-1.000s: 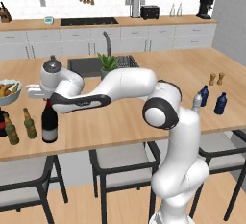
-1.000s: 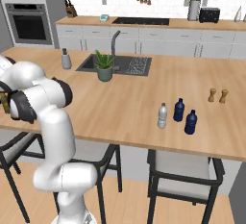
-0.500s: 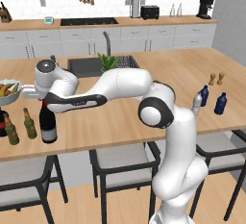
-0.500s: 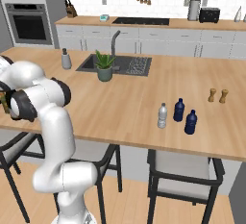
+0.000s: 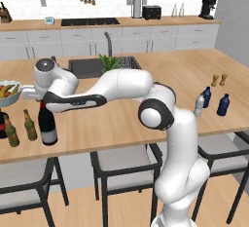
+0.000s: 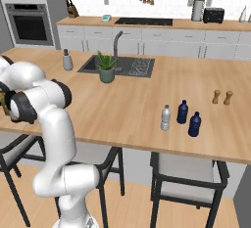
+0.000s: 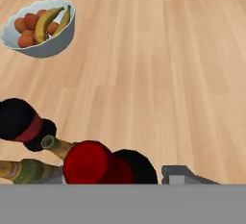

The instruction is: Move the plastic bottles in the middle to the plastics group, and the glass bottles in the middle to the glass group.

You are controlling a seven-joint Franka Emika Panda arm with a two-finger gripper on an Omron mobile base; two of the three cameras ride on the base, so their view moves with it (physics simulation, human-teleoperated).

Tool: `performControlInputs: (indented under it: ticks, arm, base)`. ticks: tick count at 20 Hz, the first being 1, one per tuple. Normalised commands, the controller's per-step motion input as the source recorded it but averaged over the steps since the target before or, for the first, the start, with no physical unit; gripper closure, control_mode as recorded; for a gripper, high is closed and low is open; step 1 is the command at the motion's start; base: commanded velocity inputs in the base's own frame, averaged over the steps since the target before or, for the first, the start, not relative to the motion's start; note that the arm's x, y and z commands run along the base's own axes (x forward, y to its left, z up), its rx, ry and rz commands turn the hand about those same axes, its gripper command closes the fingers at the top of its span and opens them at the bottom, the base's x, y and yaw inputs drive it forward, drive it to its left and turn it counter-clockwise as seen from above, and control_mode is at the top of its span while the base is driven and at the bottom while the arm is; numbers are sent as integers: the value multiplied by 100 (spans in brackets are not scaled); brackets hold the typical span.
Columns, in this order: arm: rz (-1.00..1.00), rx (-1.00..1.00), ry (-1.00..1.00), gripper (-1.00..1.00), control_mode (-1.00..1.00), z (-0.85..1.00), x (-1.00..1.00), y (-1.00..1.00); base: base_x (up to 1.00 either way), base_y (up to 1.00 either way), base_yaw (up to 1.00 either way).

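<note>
The tall near-black wine bottle (image 5: 47,126) with a red neck stands on the counter at the far left, its red cap (image 7: 86,163) right below the hand. My gripper (image 5: 41,102) (image 7: 114,177) sits over its neck, open, the right fingertip (image 7: 180,175) apart from the bottle. Beside it stand two olive-brown beer bottles (image 5: 30,125) (image 5: 10,131) and a dark bottle with a red band (image 7: 21,122). Far right, the clear water bottle (image 5: 199,105) (image 6: 165,118) stands next to two dark blue bottles (image 5: 206,97) (image 5: 223,104).
A fruit bowl (image 5: 7,93) (image 7: 41,23) sits just behind the glass bottles. Two wooden shakers (image 5: 219,80) stand behind the blue bottles. A potted plant (image 6: 106,68) and the sink (image 6: 132,66) are mid-counter. Stools stand along the near edge.
The hand has shifted slightly left above the wine bottle, which has tipped left with it to about upright in the same spot on the counter.
</note>
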Motion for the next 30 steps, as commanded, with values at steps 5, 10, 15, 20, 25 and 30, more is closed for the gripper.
performControlInputs:
  ticks: [5, 10, 15, 20, 25, 30]
  arm:
    - [1, 3, 0, -100, -100, 6, 0, 0]
    - [0, 3, 0, -100, -100, 44, -1, -24]
    - [0, 0, 0, -100, -100, 40, -3, -40]
    - [-2, 0, 0, -100, -100, 15, 0, -63]
    - [-4, 0, 0, -100, -100, 2, 0, -85]
    - [-1, 0, 0, -100, -100, 0, -1, -96]
  base:
    - [0, 0, 0]
    - [0, 0, 0]
    - [0, 0, 0]
    - [0, 0, 0]
    - [0, 0, 0]
    - [0, 0, 0]
